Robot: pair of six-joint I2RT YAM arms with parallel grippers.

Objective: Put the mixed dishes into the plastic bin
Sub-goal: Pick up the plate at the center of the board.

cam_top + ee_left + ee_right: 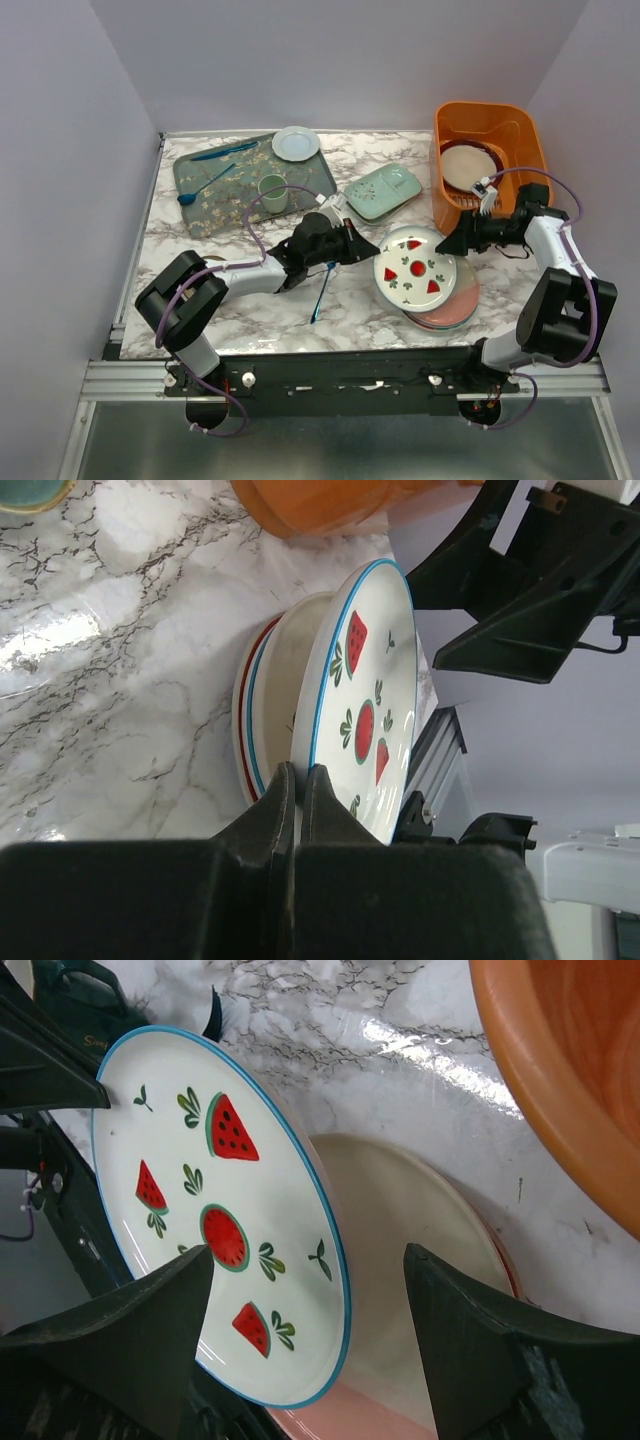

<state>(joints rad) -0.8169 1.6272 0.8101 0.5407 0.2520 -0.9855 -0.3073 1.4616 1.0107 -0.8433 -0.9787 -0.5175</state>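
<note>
My left gripper (372, 247) is shut on the near-left rim of the white plate with red watermelon marks (415, 265), holding it tilted up off a stack. In the left wrist view the fingers (285, 790) pinch that rim (365, 700) above a red-rimmed plate (250, 710). My right gripper (447, 243) is open and empty at the plate's right edge. Its jaws (310, 1290) straddle the watermelon plate's rim, above a cream-and-pink plate (350, 1415). The orange bin (520, 130) at the back right holds a red-rimmed plate (468, 165). No tan bowl is in view.
A pale-green divided dish (385, 192) lies mid-table. The dark floral tray (210, 195) at the back left carries a green mug (272, 190), a small white plate (296, 143) and a blue spoon (205, 185). Another blue spoon (322, 295) lies near the front.
</note>
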